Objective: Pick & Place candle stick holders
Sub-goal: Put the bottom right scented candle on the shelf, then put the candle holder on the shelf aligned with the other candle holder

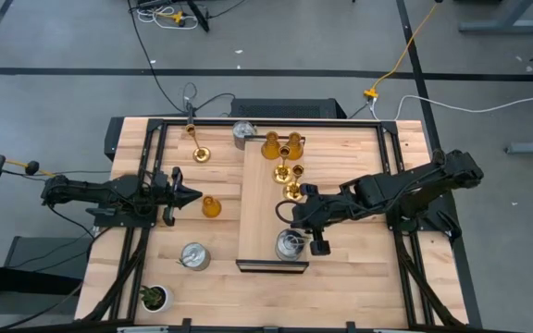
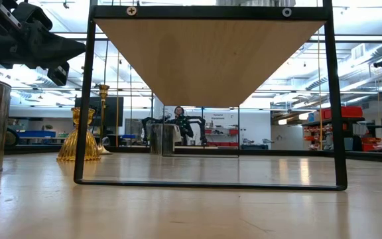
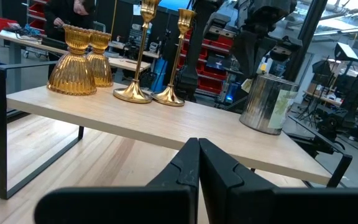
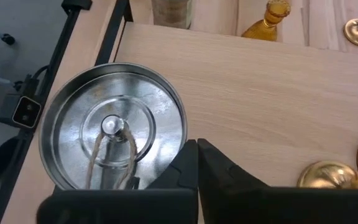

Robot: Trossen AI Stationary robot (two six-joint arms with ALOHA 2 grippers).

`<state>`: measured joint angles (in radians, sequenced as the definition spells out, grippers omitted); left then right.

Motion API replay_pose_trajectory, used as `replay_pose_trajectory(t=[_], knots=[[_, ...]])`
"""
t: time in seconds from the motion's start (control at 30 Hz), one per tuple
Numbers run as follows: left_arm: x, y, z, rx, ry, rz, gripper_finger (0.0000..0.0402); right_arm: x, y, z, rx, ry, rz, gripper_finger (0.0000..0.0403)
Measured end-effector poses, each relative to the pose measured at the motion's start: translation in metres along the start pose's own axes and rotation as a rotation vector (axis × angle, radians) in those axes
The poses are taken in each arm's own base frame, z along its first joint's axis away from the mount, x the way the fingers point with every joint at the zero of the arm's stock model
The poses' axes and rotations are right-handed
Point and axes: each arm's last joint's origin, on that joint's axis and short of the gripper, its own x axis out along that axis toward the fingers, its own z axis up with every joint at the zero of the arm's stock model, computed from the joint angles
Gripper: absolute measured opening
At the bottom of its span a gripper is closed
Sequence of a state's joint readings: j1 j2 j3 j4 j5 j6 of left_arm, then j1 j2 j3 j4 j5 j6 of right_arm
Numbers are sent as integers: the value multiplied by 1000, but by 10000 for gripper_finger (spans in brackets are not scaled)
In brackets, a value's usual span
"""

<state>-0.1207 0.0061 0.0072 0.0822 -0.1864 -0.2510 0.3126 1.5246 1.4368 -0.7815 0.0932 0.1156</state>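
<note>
My right gripper [image 1: 315,242] has its fingers pressed together on nothing, hanging just beside a silver holder [image 1: 290,244] that stands on the raised shelf [image 1: 259,208] toward its 6 o'clock end. At the shelf's 12 o'clock end I see two amber holders [image 1: 272,145] and two gold thin-stemmed ones [image 1: 291,191]. My left gripper [image 1: 181,195] is also closed and empty, pointing toward 3 o'clock at a third amber holder [image 1: 211,206] on the table [image 1: 359,277]. A gold holder [image 1: 200,154] sits at the table's 11 o'clock, a silver holder [image 1: 194,256] at 7, another silver one [image 1: 244,131] at 12, and a small potted plant [image 1: 154,297] in the 7 o'clock corner.

My worry: the right fingers sit so near the silver holder's rim that any sideways move could nudge it off the shelf edge. The gold stems look top-heavy; a passing arm could topple them.

The table is pale wood planks, with a grey floor and cables around it. Beyond are shelving, benches and a person.
</note>
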Motion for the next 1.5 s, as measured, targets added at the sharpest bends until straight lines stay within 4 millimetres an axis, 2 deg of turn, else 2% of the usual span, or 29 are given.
replay_pose_trajectory(t=[0.67, 1.1, 1.3, 1.5], knots=[[0, 0, 0, 0, 0, 0, 10, 0, 1, 0, -48, 3, 28, 0], [0, 0, 0, 0, 0, 0, 10, -1, -1, 0, -53, -5, -27, 0], [0, 0, 0, 0, 0, 0, 10, -17, -6, 2, -61, -55, -96, 0], [0, 0, 0, 0, 0, 0, 10, -42, -19, 3, -36, -132, -202, 0]])
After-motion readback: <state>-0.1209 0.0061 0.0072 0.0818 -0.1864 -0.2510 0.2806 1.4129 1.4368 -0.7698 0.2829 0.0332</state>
